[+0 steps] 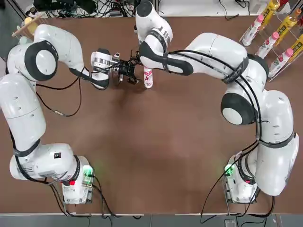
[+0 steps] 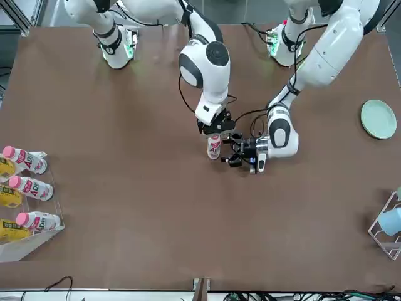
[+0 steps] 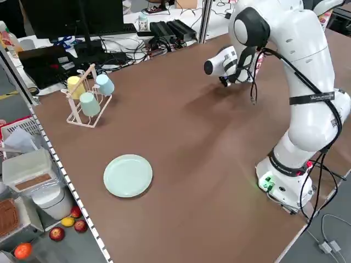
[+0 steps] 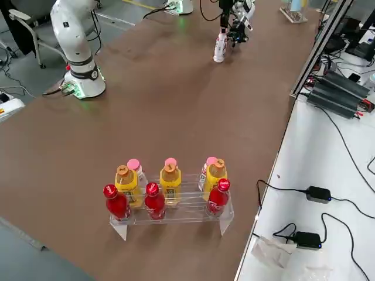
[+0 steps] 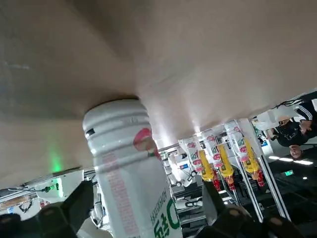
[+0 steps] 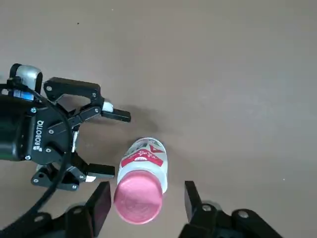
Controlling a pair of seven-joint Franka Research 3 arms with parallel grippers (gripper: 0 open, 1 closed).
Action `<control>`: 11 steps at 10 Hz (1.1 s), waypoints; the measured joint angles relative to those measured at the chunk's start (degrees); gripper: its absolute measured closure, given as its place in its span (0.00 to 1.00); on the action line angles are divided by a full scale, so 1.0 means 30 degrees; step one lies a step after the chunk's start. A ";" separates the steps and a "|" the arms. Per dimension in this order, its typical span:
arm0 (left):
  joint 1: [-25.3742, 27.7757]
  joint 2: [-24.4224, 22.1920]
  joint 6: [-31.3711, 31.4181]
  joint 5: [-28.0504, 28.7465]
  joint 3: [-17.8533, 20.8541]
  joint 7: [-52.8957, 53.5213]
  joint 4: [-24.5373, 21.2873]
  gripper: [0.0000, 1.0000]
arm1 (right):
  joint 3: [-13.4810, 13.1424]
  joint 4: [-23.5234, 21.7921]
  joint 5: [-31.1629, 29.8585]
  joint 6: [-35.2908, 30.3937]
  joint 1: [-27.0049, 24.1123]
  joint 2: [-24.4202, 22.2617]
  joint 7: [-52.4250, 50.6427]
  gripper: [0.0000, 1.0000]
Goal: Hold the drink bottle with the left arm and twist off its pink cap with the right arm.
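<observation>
Bottle [image 6: 155, 159] stands upright on desk [image 6: 237, 99], pink cap [image 6: 138, 197] on, just in front of the left gripper's parted jaws [image 6: 124, 144] and below the right gripper's, also apart [image 6: 146, 191]. Twisting ungripped (left isn't touching, it seems) could spin or topple it.
</observation>
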 joint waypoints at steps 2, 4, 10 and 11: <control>-0.0180 0.0012 0.0154 -0.0154 -0.0007 0.0001 0.0000 0.03 | 0.0038 0.0000 0.0131 0.0057 0.0008 0.0000 0.0000 0.31; -0.0310 0.0016 0.0242 -0.0294 -0.0014 0.0001 0.0001 0.03 | 0.0040 0.0001 0.0311 0.0236 0.0009 0.0000 0.0000 0.32; -0.0833 0.0124 0.0674 -0.1014 -0.0048 0.0474 0.0077 0.03 | 0.0043 0.0001 0.0322 0.0273 0.0014 0.0000 -0.0001 0.39; -0.0867 0.0128 0.0683 -0.1040 -0.0048 0.0491 0.0133 0.03 | 0.0043 0.0001 0.0323 0.0273 0.0014 0.0000 -0.0001 0.41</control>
